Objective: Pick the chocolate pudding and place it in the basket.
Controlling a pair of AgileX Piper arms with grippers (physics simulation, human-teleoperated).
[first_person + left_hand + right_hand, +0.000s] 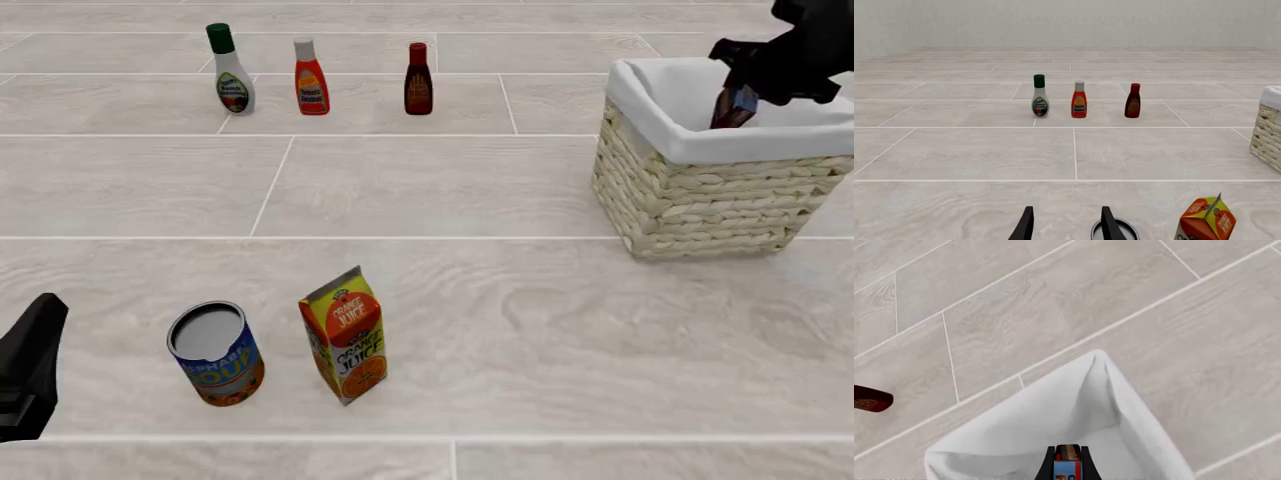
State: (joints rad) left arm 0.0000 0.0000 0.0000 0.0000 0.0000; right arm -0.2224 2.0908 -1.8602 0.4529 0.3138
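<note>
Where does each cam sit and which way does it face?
Left wrist: low behind the open left gripper, facing three bottles; juice carton beside it, basket at the edge.
Front: above the table, looking forward and down; both arms show at the edges.
Right wrist: above the basket, looking down; fingers clamp the chocolate pudding.
Shared: the pudding also shows in front.

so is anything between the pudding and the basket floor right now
Nothing visible. The right end effector holds the pudding over the basket, above the white lining, and the part of the inside that shows is bare cloth. The juice carton and can stand far off.
</note>
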